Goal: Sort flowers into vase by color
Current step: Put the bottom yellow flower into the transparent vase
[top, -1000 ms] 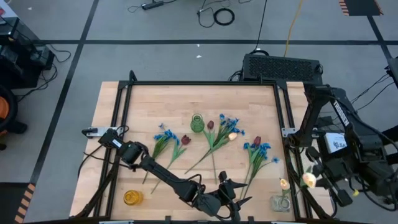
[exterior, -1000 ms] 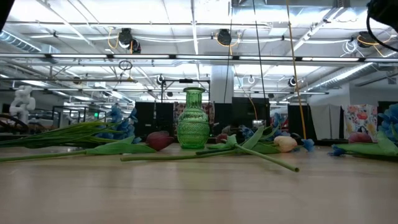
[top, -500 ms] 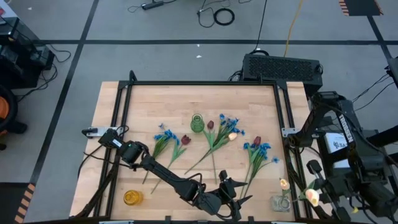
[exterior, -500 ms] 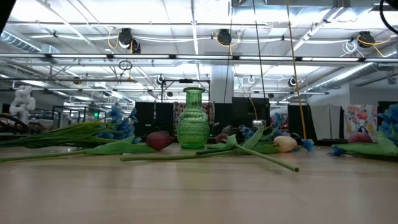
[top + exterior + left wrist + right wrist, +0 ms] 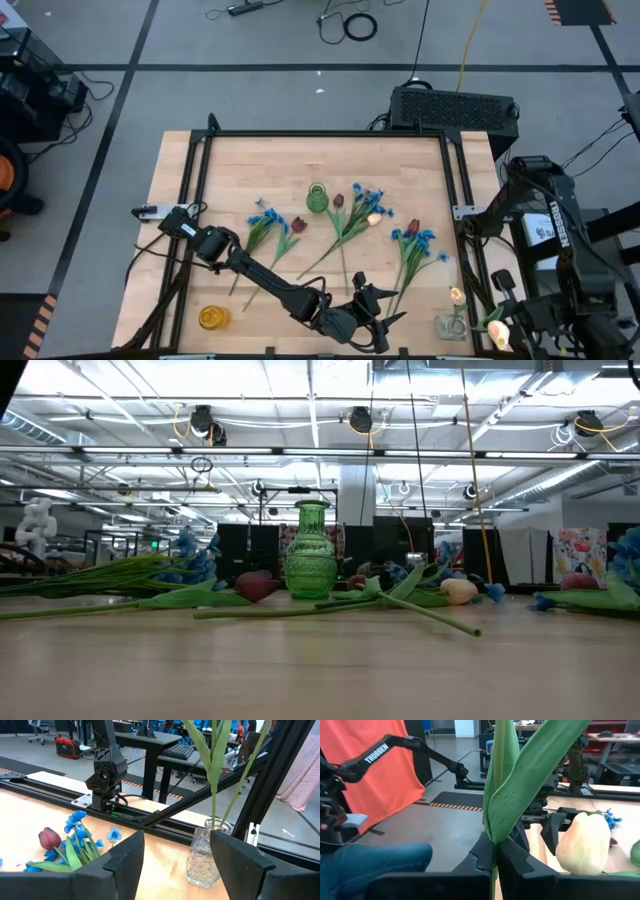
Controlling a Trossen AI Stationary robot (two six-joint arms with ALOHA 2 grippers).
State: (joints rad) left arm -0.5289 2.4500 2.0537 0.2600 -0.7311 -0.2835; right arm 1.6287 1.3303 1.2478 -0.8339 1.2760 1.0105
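So right gripper (image 5: 495, 851), clamped on cream tulip (image 5: 497, 329), swung down toward clear vase (image 5: 452, 325); drop-in looked close. Left gripper (image 5: 372, 312) parked, fingers apart, empty.

A wooden table (image 5: 200, 220) is seen. Flowers (image 5: 345, 225) are scattered mid-table around a green vase (image 5: 317, 198). A yellow vase (image 5: 212, 318) and a clear vase (image 5: 451, 325) are set at the near corners.

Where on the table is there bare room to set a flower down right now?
The back strip of the table behind the green vase is bare, as is the left side between the blue blossoms and the amber vase. The middle is crowded with flowers; the front right holds the clear vase and the left gripper.
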